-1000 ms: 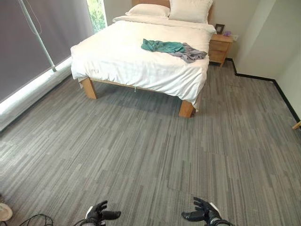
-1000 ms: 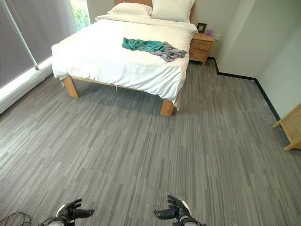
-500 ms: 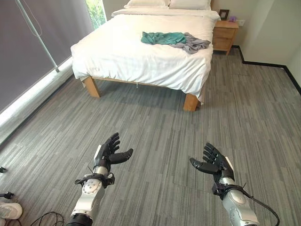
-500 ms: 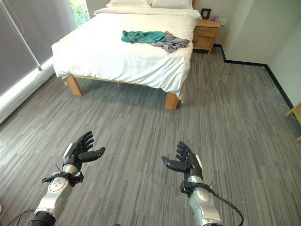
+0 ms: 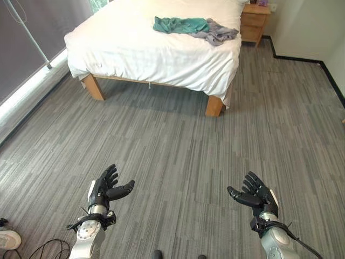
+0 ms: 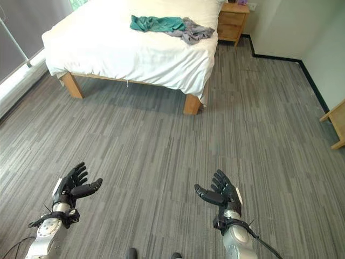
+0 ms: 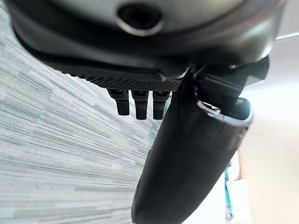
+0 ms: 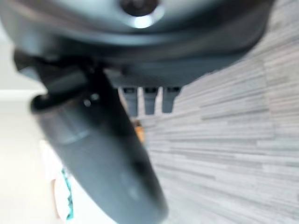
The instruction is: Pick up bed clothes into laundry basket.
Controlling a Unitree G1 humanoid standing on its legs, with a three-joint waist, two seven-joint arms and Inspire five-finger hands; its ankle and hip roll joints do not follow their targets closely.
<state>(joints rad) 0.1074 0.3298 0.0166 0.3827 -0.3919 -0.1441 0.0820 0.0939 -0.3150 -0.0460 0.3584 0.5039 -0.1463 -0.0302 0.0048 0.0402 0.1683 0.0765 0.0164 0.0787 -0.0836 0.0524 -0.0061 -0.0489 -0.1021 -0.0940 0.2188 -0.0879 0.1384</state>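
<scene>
Your left hand and right hand hang over the grey floor, well short of the bed, fingers spread, holding nothing. The teal garment and grey garment lie touching on the bed's white cover, toward its foot end.

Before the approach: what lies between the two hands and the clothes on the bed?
Bare grey floor, then the bed's white edge before the clothes; left hand and right hand open.
</scene>
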